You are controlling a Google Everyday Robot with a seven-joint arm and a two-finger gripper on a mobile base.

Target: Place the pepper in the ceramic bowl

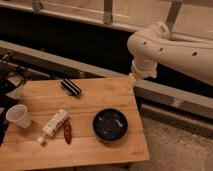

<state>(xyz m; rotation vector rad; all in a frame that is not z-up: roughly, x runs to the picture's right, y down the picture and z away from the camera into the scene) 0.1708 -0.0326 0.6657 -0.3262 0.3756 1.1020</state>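
The pepper (66,131) is a small dark-red chili lying on the wooden table (95,100), left of centre near the front. The ceramic bowl (110,124) is round, black and glossy, and stands to the right of the pepper with a gap between them. My gripper (132,80) hangs below the white arm (170,47), above the table's back right corner, far from the pepper and behind the bowl. Nothing shows in it.
A white-and-tan tube (53,125) lies right beside the pepper on its left. A small white cup (17,116) stands at the table's left edge. A black oblong object (71,87) lies near the back. A ledge and railing run behind the table.
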